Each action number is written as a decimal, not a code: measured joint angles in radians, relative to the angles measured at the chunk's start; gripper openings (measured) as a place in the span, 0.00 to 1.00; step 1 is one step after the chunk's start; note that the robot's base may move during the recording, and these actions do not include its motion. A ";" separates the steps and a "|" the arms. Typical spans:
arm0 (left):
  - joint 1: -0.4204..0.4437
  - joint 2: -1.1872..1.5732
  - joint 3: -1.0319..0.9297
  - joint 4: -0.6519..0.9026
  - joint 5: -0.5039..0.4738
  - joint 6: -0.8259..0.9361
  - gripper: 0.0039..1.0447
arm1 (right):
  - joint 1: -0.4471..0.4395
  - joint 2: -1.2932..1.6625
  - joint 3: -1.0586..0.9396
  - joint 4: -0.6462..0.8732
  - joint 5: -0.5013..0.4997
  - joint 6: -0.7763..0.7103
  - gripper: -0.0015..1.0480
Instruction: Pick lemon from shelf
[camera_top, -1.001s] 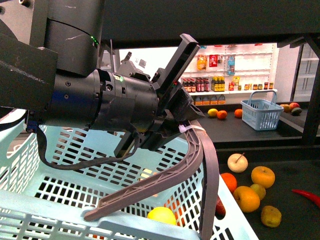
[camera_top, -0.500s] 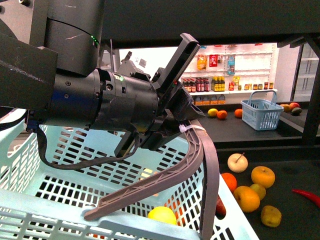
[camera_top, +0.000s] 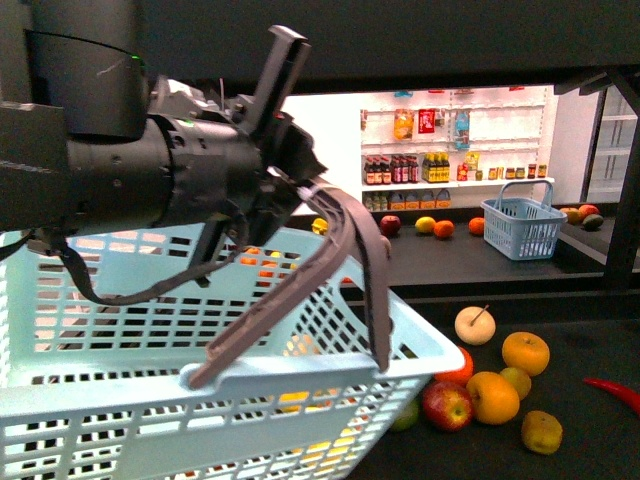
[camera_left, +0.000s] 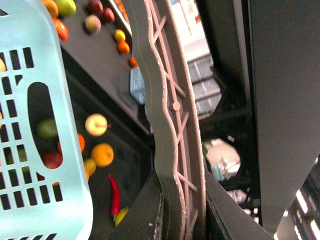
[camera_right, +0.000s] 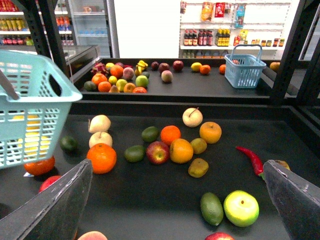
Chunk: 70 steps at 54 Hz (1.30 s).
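Left hand clamped on basket handle, right hand apart over shelf, the right wrist and overhead views showed basketed lemon

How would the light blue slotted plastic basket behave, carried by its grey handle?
The light blue slotted plastic basket probably sways, hanging from one thin grey handle in the left gripper. The yellow fruit seen through its slots likely adds weight.

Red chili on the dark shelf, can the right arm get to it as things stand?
Probably yes. The right gripper is open, the red chili lies alone on the shelf with nothing over it, and the basket hangs from the left gripper, well aside.
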<state>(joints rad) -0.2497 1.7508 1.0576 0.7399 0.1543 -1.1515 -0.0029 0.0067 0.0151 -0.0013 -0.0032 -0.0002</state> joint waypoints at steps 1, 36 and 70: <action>0.018 0.000 -0.008 0.027 -0.006 -0.017 0.11 | 0.000 0.000 0.000 0.000 0.000 0.000 0.98; 0.518 0.031 -0.130 0.500 -0.084 -0.307 0.11 | 0.000 0.000 0.000 0.000 0.000 0.000 0.98; 0.703 0.201 -0.161 0.643 -0.106 -0.367 0.11 | 0.000 0.000 0.000 0.000 0.000 0.000 0.98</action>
<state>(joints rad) 0.4534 1.9514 0.8967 1.3827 0.0483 -1.5181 -0.0029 0.0063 0.0151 -0.0013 -0.0032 -0.0002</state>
